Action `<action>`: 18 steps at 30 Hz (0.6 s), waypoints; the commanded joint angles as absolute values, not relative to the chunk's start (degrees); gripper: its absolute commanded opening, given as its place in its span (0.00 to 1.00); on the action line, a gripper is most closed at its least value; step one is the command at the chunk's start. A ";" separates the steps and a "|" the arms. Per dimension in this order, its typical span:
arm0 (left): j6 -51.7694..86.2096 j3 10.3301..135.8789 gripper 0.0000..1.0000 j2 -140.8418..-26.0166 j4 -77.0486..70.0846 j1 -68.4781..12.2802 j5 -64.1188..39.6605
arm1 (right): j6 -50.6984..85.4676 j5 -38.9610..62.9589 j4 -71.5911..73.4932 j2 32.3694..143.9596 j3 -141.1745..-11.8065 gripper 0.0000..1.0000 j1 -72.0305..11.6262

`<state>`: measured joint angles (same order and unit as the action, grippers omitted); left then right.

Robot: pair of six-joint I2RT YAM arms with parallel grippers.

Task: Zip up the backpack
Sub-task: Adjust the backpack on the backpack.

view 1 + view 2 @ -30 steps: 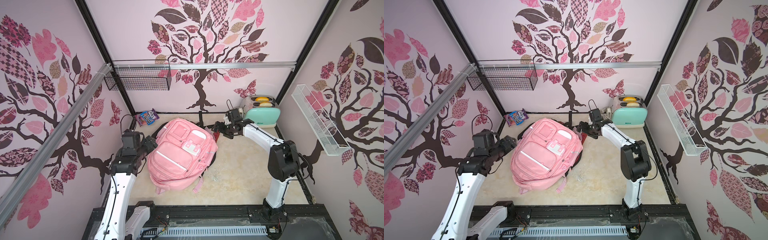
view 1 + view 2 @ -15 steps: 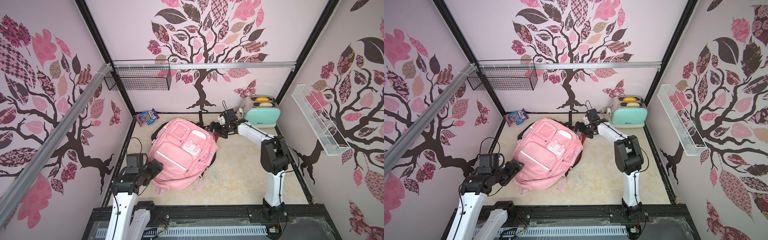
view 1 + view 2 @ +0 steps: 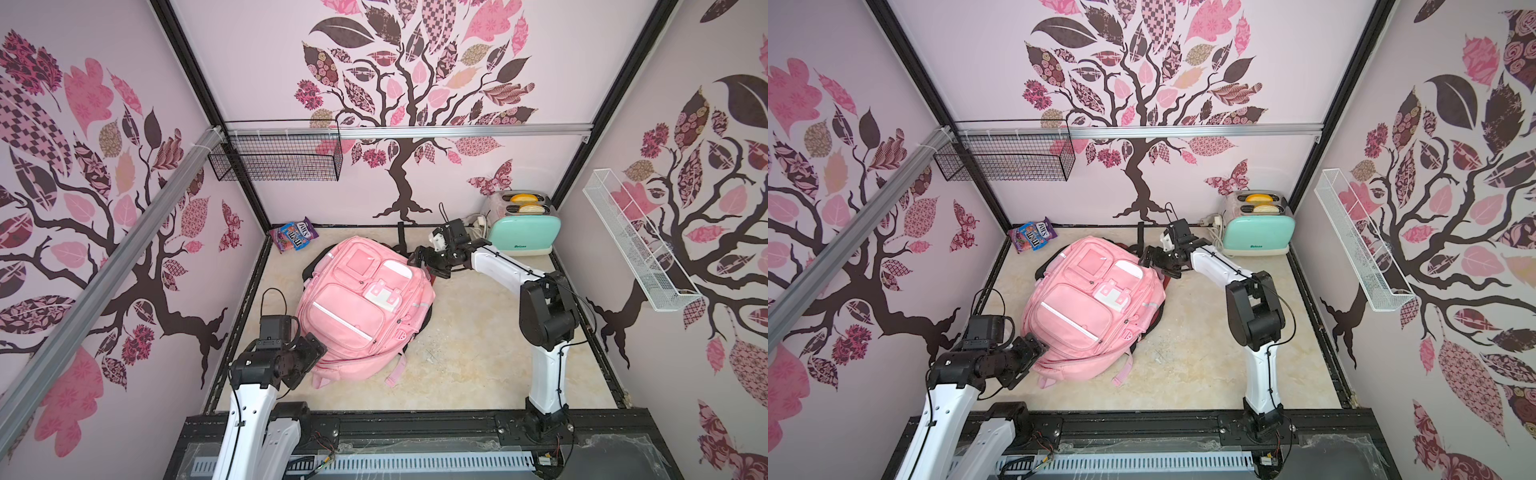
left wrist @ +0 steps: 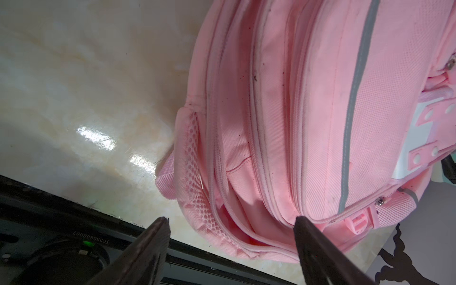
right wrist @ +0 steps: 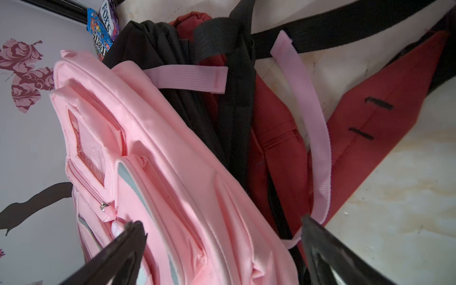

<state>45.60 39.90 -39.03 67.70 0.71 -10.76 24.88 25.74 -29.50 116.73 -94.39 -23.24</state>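
Backpack (image 3: 361, 307) is gaping beside my left gripper (image 4: 230, 219); it and my right gripper (image 5: 222, 220) are hanging wide open, empty. I'm risking pinching its loose strap (image 5: 318, 138), missing the zipper (image 4: 218, 177).

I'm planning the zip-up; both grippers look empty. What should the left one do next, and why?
Probably ease the left gripper forward to pinch the backpack at its near corner: its jaws stand open, facing a gaping zip seam there.
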 commanded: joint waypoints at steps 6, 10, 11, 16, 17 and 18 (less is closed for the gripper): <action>49.14 36.61 0.83 -41.10 65.11 0.32 -10.53 | 23.43 26.66 -28.66 119.74 -97.60 0.98 -23.95; 52.56 33.38 0.98 -41.87 60.34 -1.76 -11.75 | 23.47 27.44 -28.57 120.80 -98.10 0.97 -24.33; 53.70 32.38 0.98 -41.85 58.84 -2.94 -11.76 | 23.37 27.67 -28.44 120.89 -98.16 0.96 -24.35; 58.16 28.45 0.48 -41.74 51.16 -6.61 -13.50 | 23.33 28.27 -28.07 120.69 -97.64 0.73 -24.37; 58.36 27.98 0.30 -41.59 49.47 -6.64 -13.79 | 23.44 28.30 -27.91 120.46 -97.49 0.63 -24.39; 58.50 27.78 0.12 -41.47 48.23 -6.59 -13.63 | 23.70 28.15 -27.78 120.20 -97.05 0.48 -24.34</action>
